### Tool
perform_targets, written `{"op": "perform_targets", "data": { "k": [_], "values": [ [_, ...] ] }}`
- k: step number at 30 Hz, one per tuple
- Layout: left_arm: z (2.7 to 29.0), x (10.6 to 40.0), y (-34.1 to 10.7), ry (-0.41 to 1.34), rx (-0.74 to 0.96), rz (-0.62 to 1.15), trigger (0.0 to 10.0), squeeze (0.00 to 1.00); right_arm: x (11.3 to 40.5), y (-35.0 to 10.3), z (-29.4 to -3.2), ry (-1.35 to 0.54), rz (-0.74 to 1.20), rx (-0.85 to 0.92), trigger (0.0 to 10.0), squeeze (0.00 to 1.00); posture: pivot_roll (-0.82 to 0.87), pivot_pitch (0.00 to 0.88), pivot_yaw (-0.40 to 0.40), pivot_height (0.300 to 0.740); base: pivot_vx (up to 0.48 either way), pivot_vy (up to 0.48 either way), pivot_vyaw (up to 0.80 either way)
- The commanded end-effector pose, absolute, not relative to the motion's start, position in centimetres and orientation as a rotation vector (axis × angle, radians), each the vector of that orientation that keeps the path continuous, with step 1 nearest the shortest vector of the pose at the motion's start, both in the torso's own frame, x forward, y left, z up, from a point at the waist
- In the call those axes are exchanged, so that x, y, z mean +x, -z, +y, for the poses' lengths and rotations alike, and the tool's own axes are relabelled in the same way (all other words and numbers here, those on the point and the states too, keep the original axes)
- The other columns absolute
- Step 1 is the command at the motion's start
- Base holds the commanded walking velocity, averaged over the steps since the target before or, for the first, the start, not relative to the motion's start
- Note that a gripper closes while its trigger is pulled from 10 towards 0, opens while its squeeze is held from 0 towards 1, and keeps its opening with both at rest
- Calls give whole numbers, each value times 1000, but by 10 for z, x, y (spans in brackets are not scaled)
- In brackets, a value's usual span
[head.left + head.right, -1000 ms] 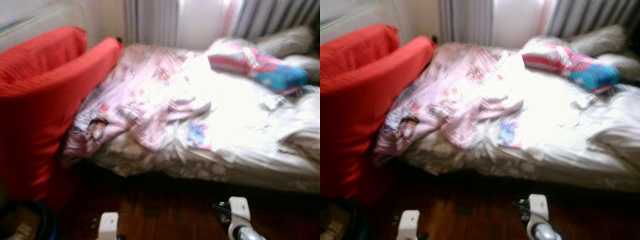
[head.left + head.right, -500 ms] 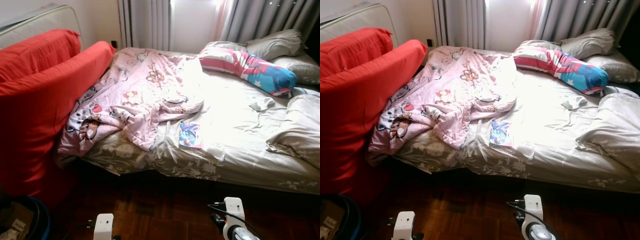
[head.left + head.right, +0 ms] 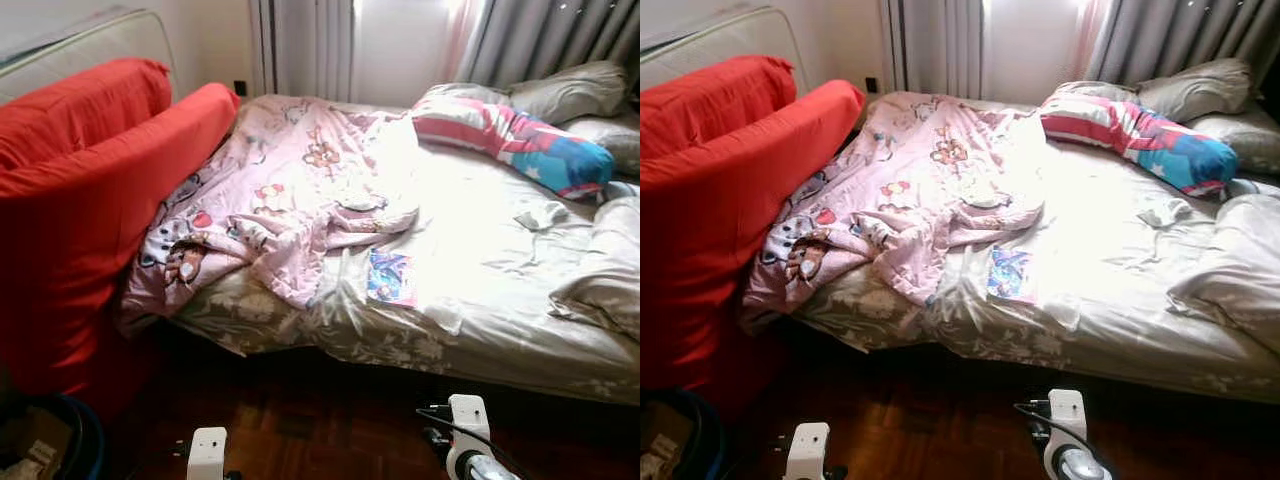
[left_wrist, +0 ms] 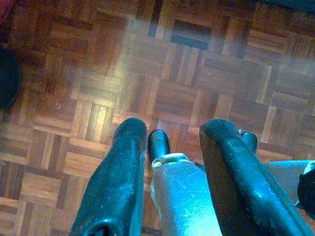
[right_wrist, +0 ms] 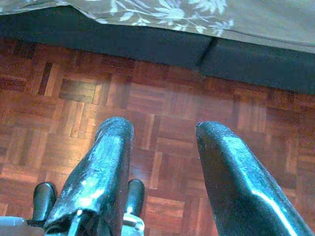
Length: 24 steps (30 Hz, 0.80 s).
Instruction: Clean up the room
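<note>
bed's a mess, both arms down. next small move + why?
Probably step closer to the bed and raise the right gripper toward the small colourful book near its front edge. Both grippers hang open over the wooden floor, holding nothing, the left gripper too. The book lies loose on the sheet beside the crumpled pink blanket, the nearest item to the robot.

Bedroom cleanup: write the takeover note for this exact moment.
Left gripper and right gripper: open, empty, hanging low over the parquet floor.
On the bed: crumpled pink blanket by the red mattress, a small colourful packet, a small grey item, a striped pillow.
Done: nothing visibly tidied.
Left: clear the bed, straighten the blanket.
</note>
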<state>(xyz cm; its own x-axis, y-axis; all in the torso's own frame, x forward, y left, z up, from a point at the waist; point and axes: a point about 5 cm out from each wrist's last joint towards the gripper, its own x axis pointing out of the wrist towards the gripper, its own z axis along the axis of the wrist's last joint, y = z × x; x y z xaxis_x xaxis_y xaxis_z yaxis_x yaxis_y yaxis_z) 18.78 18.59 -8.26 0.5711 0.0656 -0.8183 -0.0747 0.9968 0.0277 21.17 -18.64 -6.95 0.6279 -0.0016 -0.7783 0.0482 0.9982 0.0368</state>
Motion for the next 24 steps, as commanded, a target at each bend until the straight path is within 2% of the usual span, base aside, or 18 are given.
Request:
{"op": "perform_targets", "data": {
  "k": [1, 24],
  "values": [
    [186, 188, 82, -81, -14, 956, 10000, 0, 214, 68, -186, 25, 883, 53, 10000, 0, -2, 0, -47, 740, 277, 0, 0],
    [186, 188, 82, -80, -14, 957, 10000, 0, 215, 68, -186, 40, 873, 62, 10000, 0, -2, 0, -45, 740, 283, 0, 0]
  ]
}}
